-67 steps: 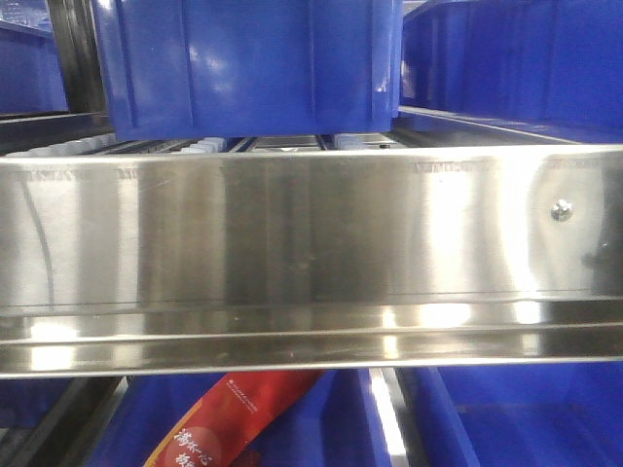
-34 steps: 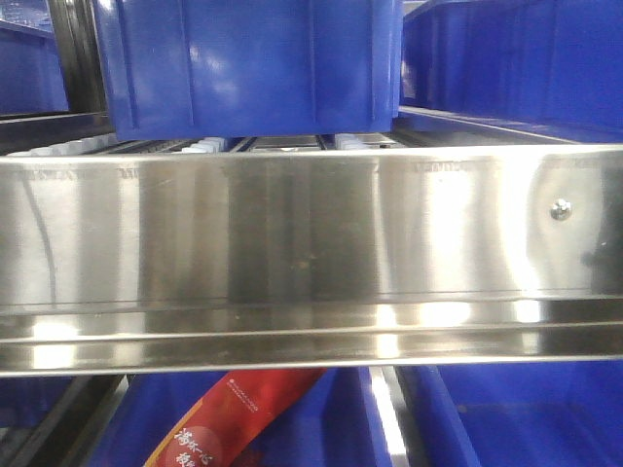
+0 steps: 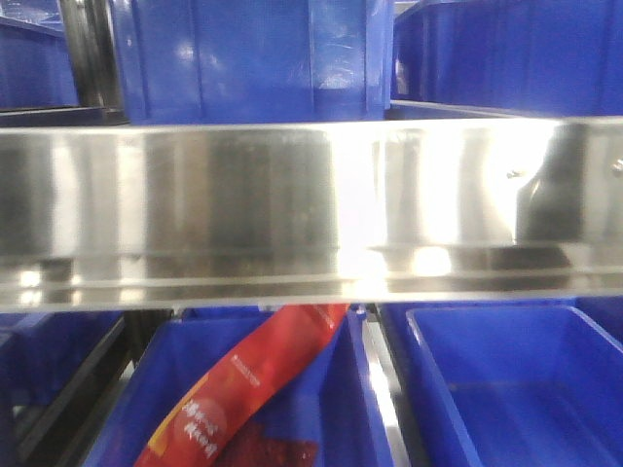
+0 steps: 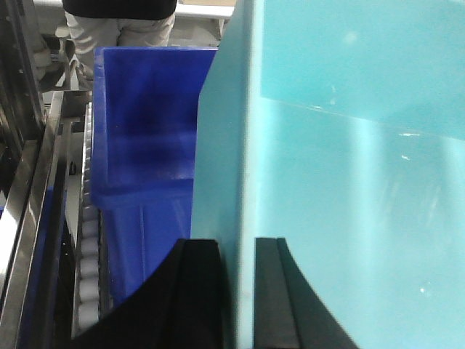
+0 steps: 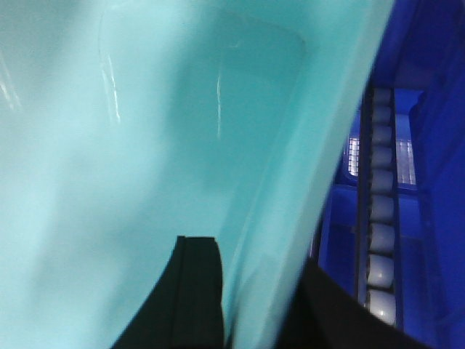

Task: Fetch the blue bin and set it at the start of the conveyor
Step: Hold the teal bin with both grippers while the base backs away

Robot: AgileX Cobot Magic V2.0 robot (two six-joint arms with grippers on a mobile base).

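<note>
The blue bin (image 4: 349,182) is a pale turquoise tub that fills most of both wrist views. My left gripper (image 4: 237,243) is shut on its left wall, one black finger on each side. My right gripper (image 5: 254,254) is shut on the opposite wall of the blue bin (image 5: 145,131), with one finger inside the tub and the other outside. The conveyor start is out of view. The front view shows neither the turquoise tub nor my grippers.
A stainless-steel rail (image 3: 292,204) crosses the front view, with dark blue bins (image 3: 253,58) above it. Below it a red packet (image 3: 253,379) lies in another bin (image 3: 496,379). A dark blue bin (image 4: 145,145), white rollers (image 5: 381,218) and a standing person (image 4: 120,22) are nearby.
In the front view the steel rail now sits higher and looks narrower. More of the lower bins and the red packet shows, so the view has shifted.
</note>
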